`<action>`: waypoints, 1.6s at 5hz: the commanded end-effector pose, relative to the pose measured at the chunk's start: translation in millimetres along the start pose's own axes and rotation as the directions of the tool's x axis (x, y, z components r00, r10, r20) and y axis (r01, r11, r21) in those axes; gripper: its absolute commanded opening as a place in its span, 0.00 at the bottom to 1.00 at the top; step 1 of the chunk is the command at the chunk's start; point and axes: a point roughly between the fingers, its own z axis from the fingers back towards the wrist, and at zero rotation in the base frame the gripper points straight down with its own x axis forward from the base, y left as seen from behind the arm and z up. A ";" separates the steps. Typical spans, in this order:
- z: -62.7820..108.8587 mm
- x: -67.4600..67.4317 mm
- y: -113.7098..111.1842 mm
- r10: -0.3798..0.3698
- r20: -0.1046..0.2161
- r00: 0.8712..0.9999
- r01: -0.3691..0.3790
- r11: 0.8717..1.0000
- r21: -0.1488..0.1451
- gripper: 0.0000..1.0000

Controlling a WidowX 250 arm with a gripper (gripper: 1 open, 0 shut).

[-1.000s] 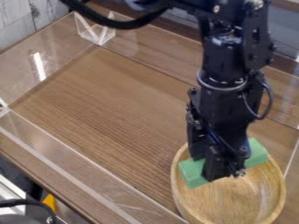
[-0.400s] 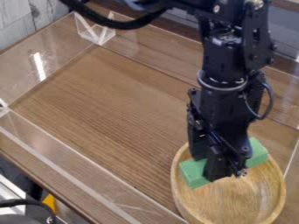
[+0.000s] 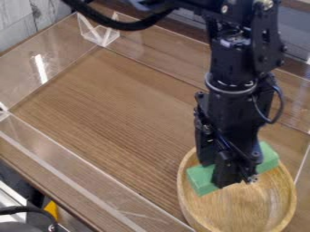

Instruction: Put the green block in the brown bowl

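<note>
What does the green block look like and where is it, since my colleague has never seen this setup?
Find the large round tan wooden bowl at the lower right of the picture. At its upper part, partly hidden by the black end effector, is the green block, showing on both sides. Its plain bright green sets it apart from the pale wood.

Blk robot arm, gripper (image 3: 224, 170) pointing down, lower R of frame

Arm (image 3: 242, 68) comes in from top edge, R of ctr, runs approx. vertical down the view; blk cable (image 3: 133, 22) loops off its upper L side, another short loop (image 3: 280, 101) on R side by the wrist (image 3: 237, 104). Gripper at the low end, fingertips lowest pt of the arm; jaw gap hard to see, dark parts overlap.
</note>
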 end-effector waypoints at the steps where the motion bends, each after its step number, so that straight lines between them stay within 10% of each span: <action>1: 8.6 3.8 2.3 0.015 0.044 0.999 -0.016 1.000 0.009 0.00; 8: 5.4 3.8 3.0 0.059 0.043 0.997 -0.059 0.998 -0.002 0.00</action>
